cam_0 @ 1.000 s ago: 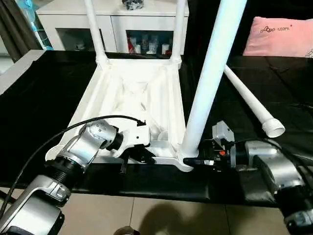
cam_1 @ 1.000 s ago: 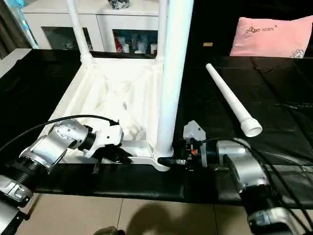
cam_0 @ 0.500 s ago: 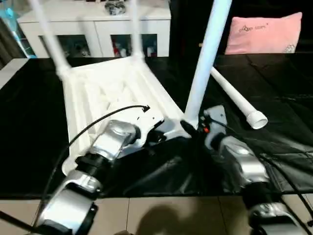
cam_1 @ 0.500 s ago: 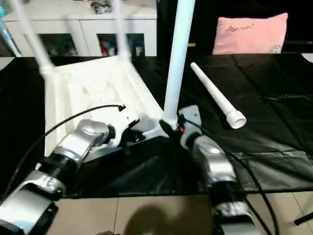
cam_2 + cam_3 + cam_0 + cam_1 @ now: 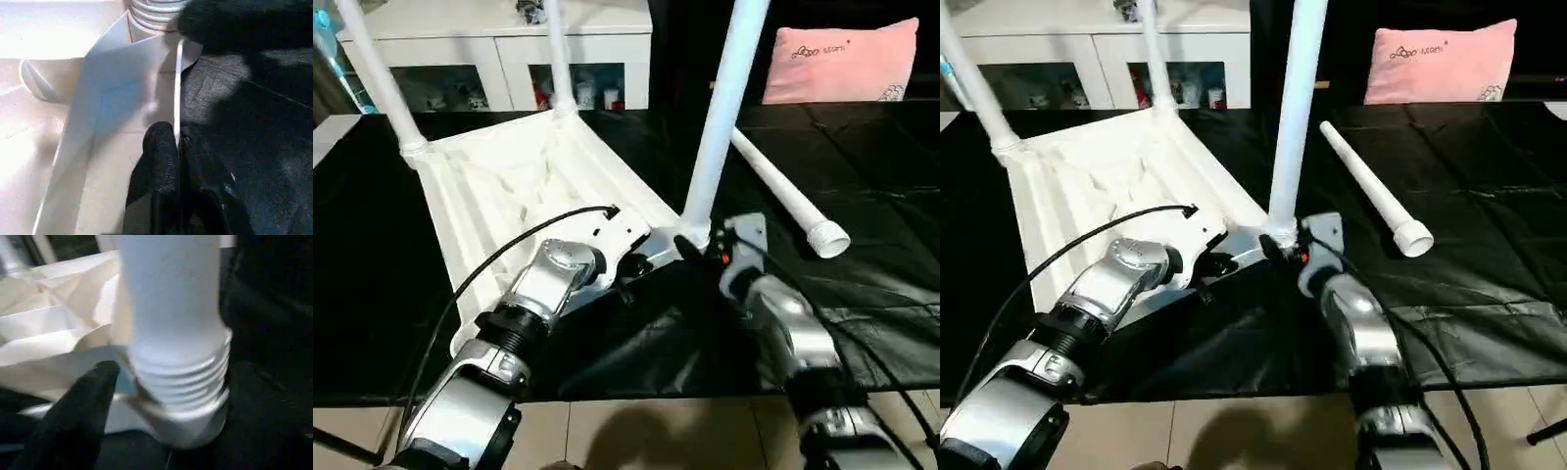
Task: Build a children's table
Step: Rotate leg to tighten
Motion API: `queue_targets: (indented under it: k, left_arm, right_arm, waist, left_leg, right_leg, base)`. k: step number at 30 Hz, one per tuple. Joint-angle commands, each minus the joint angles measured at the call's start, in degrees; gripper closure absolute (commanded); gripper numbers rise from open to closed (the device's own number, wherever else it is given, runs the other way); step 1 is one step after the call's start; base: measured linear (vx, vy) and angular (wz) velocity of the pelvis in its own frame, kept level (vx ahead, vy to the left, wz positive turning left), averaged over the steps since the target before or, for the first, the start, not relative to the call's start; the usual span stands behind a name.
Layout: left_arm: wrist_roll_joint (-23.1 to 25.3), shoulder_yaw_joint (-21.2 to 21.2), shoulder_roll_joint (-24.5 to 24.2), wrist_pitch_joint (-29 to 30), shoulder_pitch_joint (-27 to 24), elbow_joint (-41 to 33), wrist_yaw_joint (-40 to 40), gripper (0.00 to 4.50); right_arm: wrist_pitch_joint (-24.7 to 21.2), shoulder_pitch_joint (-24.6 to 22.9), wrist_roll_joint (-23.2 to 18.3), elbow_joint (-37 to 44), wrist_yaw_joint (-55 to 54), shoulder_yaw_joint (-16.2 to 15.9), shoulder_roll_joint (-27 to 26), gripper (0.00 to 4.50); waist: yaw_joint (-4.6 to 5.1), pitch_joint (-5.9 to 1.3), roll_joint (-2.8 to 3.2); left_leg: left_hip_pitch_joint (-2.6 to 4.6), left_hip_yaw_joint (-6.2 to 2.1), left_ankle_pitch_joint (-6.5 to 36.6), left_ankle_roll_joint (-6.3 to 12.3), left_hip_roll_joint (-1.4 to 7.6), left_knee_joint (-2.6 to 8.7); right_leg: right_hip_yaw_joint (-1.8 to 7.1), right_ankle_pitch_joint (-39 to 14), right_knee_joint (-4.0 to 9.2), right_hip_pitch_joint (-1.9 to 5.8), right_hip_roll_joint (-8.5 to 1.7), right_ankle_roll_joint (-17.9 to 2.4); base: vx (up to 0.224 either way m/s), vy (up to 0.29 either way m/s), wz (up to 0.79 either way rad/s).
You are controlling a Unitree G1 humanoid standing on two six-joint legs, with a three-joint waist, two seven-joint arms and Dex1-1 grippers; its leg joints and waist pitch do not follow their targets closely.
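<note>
Pink pillow [image 5: 840, 61], illegible dark script

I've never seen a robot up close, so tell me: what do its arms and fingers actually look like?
Both forearms are shiny silver metal cylinders with dark ribbed rings at the joints. The left arm carries a white bracket at the wrist and a thin black cable arching over it. The right arm has a white box-like block with a small red-orange spot, plus black cables trailing back. The left gripper has stubby matte black fingers.

Both silver forearms extend forward and converge near the centre. Left gripper [image 5: 177, 147]: fingers pressed together, clamped on a thin white edge. Right gripper [image 5: 690, 247]: fingers apart, pointing toward the left gripper.
</note>
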State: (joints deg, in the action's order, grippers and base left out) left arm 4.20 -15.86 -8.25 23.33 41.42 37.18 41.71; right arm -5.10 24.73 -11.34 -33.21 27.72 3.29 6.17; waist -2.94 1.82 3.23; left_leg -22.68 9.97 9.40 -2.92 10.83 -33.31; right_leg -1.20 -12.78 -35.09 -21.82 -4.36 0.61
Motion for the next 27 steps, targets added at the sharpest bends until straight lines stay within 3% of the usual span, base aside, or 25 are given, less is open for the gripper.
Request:
queue_targets:
  k: [1, 6, 9, 12, 17, 22, 27]
  left_arm:
    - [0.00, 1.63, -1.03, -2.60, 2.51, -1.04, -1.09, 4.50]
    - [0.23, 0.96, -2.28, -4.10, 2.16, -0.57, 0.88, 4.50]
    - [0.45, 0.26, -3.40, -5.70, 1.78, 0.06, 2.66, 4.50]
    - [0.21, -0.59, -4.81, -8.05, 0.79, -0.09, 5.77, 4.50]
    - [0.32, -2.84, -8.17, -13.29, -0.67, -0.65, 13.06, 4.50]
    - [-0.54, -4.89, -12.26, -19.33, -1.59, -1.61, 22.94, 4.50]
    - [-0.08, -7.29, -15.08, -23.07, -1.54, -2.01, 29.96, 4.50]
  right_arm:
    - [-6.05, -3.38, -2.23, 2.63, 4.72, -0.50, 1.42, 0.26]
    - [-9.49, -6.27, -4.94, 8.76, 8.40, 0.76, 4.79, 0.06]
    - [-12.40, -7.30, -7.63, 12.61, 10.50, 1.81, 6.93, 0.06]
    - [-9.06, -8.20, -3.39, 15.80, 13.67, -1.36, 11.75, 0.06]
    - [-7.06, -7.54, -2.32, 16.98, 20.37, -2.26, 16.94, 0.06]
    - [-6.94, -6.60, -4.13, 19.19, 29.32, -4.80, 21.61, 0.06]
    - [-5.88, -4.62, -3.27, 18.55, 35.63, -8.07, 23.64, 0.06]
  waist:
    - [-0.39, -3.22, -0.13]
    - [-0.72, -3.78, -0.24]
    - [-0.85, -3.50, -0.24]
    - [-0.97, -3.35, -0.11]
    - [-1.30, -3.33, -0.26]
    - [-2.51, -3.37, -0.28]
    - [-3.60, -3.41, -0.27]
  left_leg:
    - [1.14, -0.74, 11.31, 2.59, 1.64, 3.85]
    - [0.78, -0.68, 5.48, 5.29, 1.50, 3.05]
    - [0.81, -0.58, 6.32, 6.21, 1.52, 3.02]
    - [0.90, -0.52, 6.89, 5.27, 1.71, 3.06]
    - [0.86, -0.48, 6.84, 5.51, 1.66, 2.95]
    - [1.19, -0.30, 6.70, 6.17, 2.02, 2.75]
    - [1.42, -0.19, 7.21, 5.58, 2.35, 2.72]
  right_leg:
    - [1.05, 2.65, 3.93, 2.54, -2.97, -13.59]
    - [0.82, 12.47, 3.13, 2.81, -2.96, -14.88]
    - [0.78, 9.95, 3.34, 2.73, -3.08, -15.13]
    - [0.82, 6.61, 3.54, 2.52, -3.04, -14.87]
    - [0.85, 6.21, 3.46, 2.52, -3.05, -14.98]
    - [0.78, 6.73, 3.14, 2.17, -2.95, -15.34]
    - [0.81, 4.72, 2.89, 1.74, -3.12, -15.51]
  base:
    - [0.000, 0.000, 0.00]
    - [0.000, 0.000, 0.00]
    - [0.000, 0.000, 0.00]
    - [0.000, 0.000, 0.00]
    - [0.000, 0.000, 0.00]
    - [0.000, 0.000, 0.00]
    - [0.000, 0.000, 0.00]
